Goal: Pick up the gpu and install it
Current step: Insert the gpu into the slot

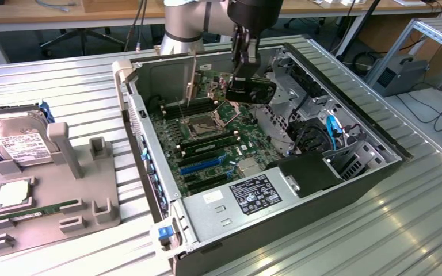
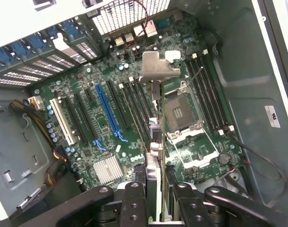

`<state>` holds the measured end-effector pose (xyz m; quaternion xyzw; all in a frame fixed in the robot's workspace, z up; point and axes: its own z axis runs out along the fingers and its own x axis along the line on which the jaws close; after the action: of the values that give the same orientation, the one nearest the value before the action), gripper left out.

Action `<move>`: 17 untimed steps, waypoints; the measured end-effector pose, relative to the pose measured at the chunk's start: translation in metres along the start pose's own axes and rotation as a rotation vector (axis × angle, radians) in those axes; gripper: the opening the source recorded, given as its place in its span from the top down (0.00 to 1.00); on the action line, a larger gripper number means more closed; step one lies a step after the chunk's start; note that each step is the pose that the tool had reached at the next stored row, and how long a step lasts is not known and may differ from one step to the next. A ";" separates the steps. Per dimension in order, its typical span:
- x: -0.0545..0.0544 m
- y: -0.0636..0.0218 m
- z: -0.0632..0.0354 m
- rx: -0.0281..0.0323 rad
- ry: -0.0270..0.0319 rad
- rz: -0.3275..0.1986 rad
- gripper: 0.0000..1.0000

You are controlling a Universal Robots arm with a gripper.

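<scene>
My gripper (image 1: 243, 69) is shut on the gpu (image 1: 250, 91), a black card with a fan face, and holds it in the air above the motherboard (image 1: 205, 141) inside the open computer case (image 1: 359, 172). Seen from the wrist, the gpu (image 2: 154, 156) is edge-on between the two black fingers (image 2: 134, 201) of my gripper (image 2: 156, 201). Its silver end bracket (image 2: 156, 68) points toward the perforated rear wall of the case. The card hangs over the black slots beside the long blue slot (image 2: 108, 113), near the CPU socket (image 2: 181, 111), and is not touching the board.
A grey fixture (image 1: 67, 178) on the exterior view's left holds a silver hard drive (image 1: 20, 144) and a thin green memory stick (image 1: 33, 213). The power supply (image 1: 253, 195), drive cage (image 1: 313, 138) and case walls surround the board. Cables (image 2: 32, 118) lie along one side.
</scene>
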<state>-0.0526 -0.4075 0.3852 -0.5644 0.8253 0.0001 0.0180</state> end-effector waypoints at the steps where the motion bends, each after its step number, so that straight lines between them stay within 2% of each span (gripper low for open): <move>1: 0.000 0.0000 0.0000 -0.0001 0.0000 -0.003 0.73; 17: 0.000 0.0000 0.0002 -0.0022 -0.0014 -0.072 0.73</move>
<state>-0.0527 -0.4075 0.3849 -0.5938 0.8044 0.0007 0.0180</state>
